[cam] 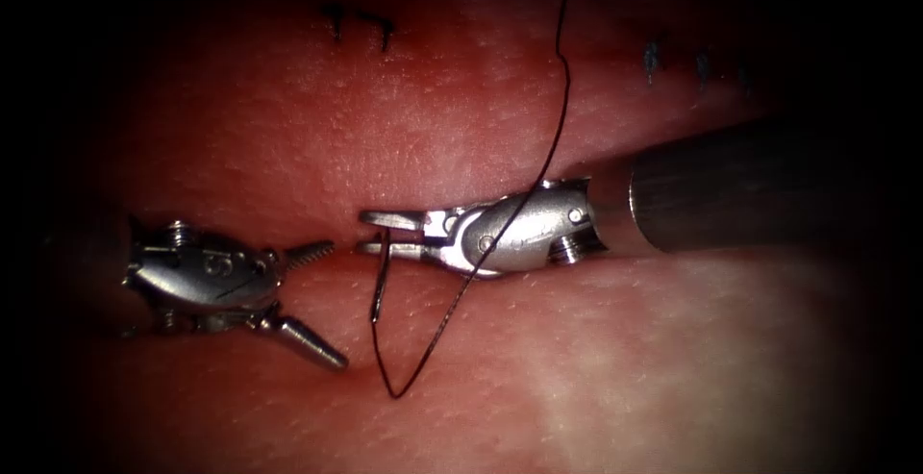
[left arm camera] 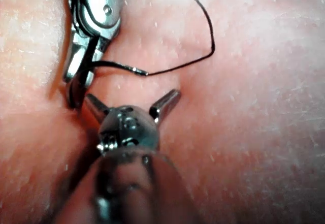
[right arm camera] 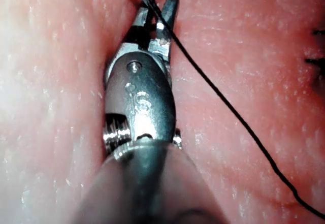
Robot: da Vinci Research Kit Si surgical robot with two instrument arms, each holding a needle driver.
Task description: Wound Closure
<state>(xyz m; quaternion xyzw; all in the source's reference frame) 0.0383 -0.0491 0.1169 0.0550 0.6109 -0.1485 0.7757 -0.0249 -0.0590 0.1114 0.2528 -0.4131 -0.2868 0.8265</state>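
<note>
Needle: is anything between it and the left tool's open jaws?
Nothing visible. The left tool, empty, faces the needle across bare tissue. The right tool grips the needle near one end; the thread loops away on the far side.

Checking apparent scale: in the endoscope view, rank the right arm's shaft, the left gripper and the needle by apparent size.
1. Right arm's shaft, nearer the camera.
2. Left gripper, open, empty.
3. Needle, held by the right gripper.

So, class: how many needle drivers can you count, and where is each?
2. The left tool sits left, jaws open and empty; the right tool enters from the right, gripping the needle.
</note>
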